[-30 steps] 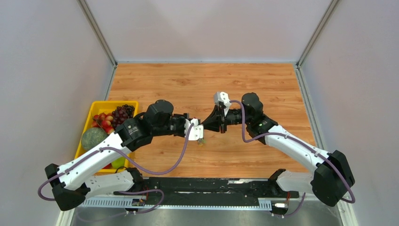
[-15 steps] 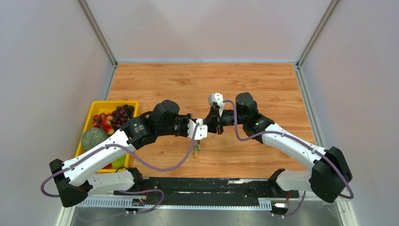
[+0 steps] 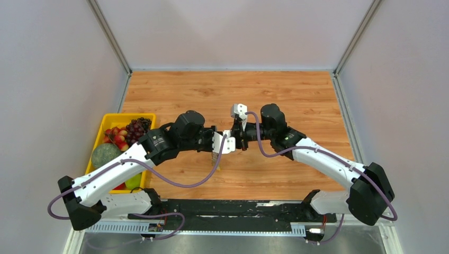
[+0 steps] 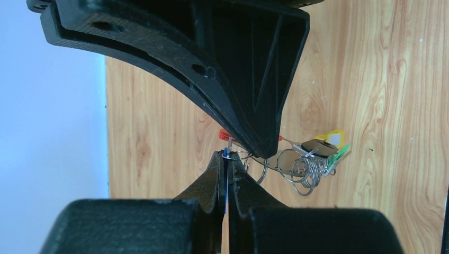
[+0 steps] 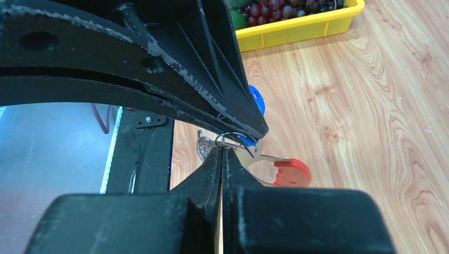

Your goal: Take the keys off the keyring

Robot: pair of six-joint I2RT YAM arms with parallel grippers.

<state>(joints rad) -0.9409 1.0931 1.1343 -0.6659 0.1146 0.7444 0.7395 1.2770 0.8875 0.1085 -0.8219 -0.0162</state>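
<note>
My two grippers meet tip to tip above the table's middle. My left gripper (image 3: 229, 144) (image 4: 226, 155) is shut on the thin blue head of one of the keys (image 4: 226, 154), which also shows in the right wrist view (image 5: 255, 99). My right gripper (image 3: 239, 142) (image 5: 221, 150) is shut on a small wire ring of the keyring (image 5: 224, 139). The keyring's red clip (image 5: 288, 173) hangs just past the tips. A bunch of silver rings (image 4: 304, 169) with a yellow-headed key (image 4: 334, 137) and a green-headed key (image 4: 339, 155) dangles beside them, and shows below the grippers in the top view (image 3: 216, 160).
A yellow bin (image 3: 108, 117) of fruit, with grapes, strawberries and a green melon, stands at the table's left edge and shows in the right wrist view (image 5: 296, 32). Grey walls enclose the wooden table (image 3: 296, 95). A black rail (image 3: 238, 209) runs along the near edge.
The right gripper has moved slightly left and the left gripper slightly right, their tips still together. The hanging bunch has shifted slightly left.
</note>
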